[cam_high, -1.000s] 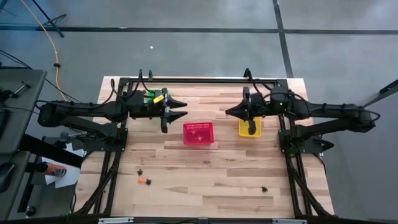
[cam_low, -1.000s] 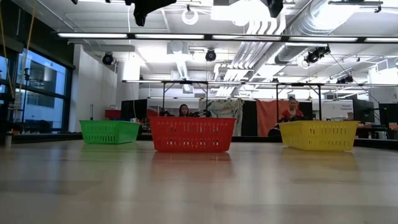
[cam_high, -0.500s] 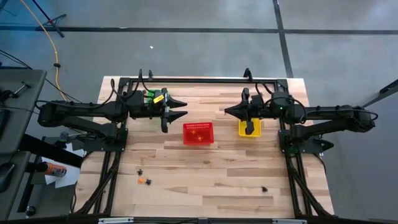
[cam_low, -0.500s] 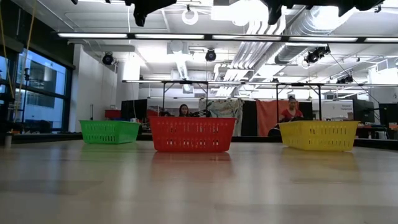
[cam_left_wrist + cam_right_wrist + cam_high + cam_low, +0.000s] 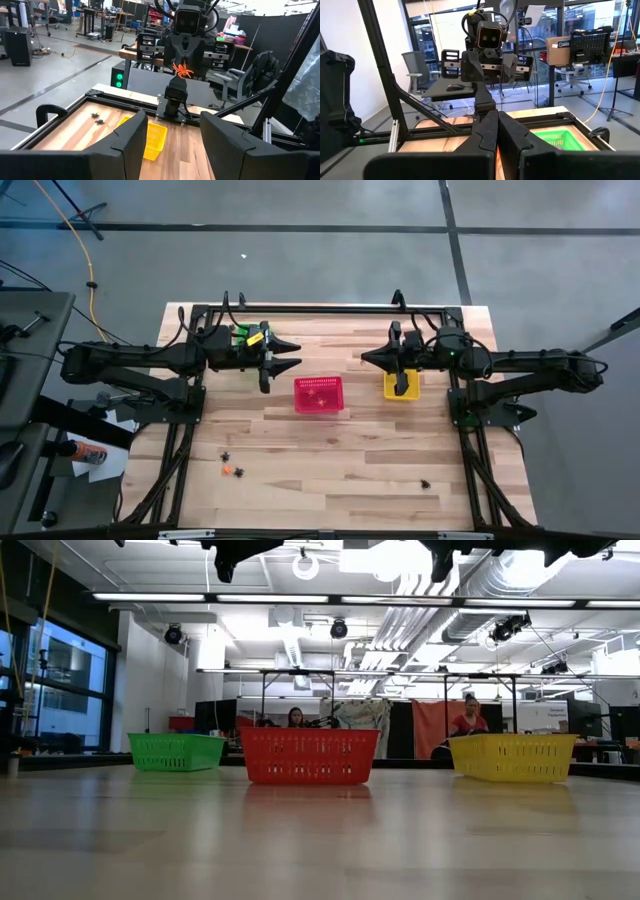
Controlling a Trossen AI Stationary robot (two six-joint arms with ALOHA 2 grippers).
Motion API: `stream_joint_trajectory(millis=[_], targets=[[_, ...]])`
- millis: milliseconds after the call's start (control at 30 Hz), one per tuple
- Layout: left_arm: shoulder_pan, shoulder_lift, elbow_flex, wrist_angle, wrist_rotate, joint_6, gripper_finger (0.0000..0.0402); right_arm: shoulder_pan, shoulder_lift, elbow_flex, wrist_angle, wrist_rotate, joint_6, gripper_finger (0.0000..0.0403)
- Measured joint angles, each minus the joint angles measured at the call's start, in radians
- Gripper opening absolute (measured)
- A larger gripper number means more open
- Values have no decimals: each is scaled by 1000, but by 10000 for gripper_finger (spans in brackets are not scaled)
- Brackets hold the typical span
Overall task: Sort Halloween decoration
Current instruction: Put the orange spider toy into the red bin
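- Left gripper (image 5: 297, 355) is hanging up in the air near the far left of the table (image 5: 340, 455), fingers spread apart with nothing between them. Its wrist view shows the same: a clear gap between the two dark fingers (image 5: 131, 140).
- Right gripper (image 5: 364, 360) is up high too, pointing toward the left one, just beside the yellow basket (image 5: 400, 387). Its fingers are pinched together, and the left wrist view shows a little orange spider (image 5: 183, 69) clamped in the tip.
- So the two grippers face each other across the middle, with the red basket (image 5: 319, 395) on the table between them, a bit nearer the front.
- Green basket (image 5: 241, 333) is mostly hidden under the left arm; the right wrist view shows it better (image 5: 555, 139).
- From the low view it's green, red, yellow in a row across the far side, baskets well apart from each other.
- There are orange bits inside the red basket, too small to tell what they are.
- Leftover trinkets still out on the wood near the front: a black one (image 5: 227, 454), an orange one (image 5: 228, 470) with another black one (image 5: 239, 472) just beside it, and a lone black one (image 5: 425, 483) over on the right side.
- Two people (image 5: 296, 718) sit in the room behind the table.
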Motion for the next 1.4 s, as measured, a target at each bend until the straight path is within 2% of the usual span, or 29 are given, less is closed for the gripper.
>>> stream_joint_trajectory(millis=[300,433,633,833,1000,1100,1267,1400], targets=[[0,0,0,2,0,-2,172,0,1,0,0,2,0,0],[1,-14,5,46,-1,-8,172,0,47,22,-19,9,103,0],[24,-61,28,54,-5,41,172,9,256,210,-233,25,156,0],[38,-84,29,39,-26,43,172,8,539,469,-484,85,359,0],[37,-84,29,21,-26,44,172,23,750,618,-677,85,498,0],[37,-83,28,-13,-27,44,172,37,845,663,-783,86,575,0],[37,-83,28,-66,-30,73,172,57,949,671,-812,87,704,0],[37,-83,28,-93,-32,111,172,63,997,672,-815,140,806,0]])
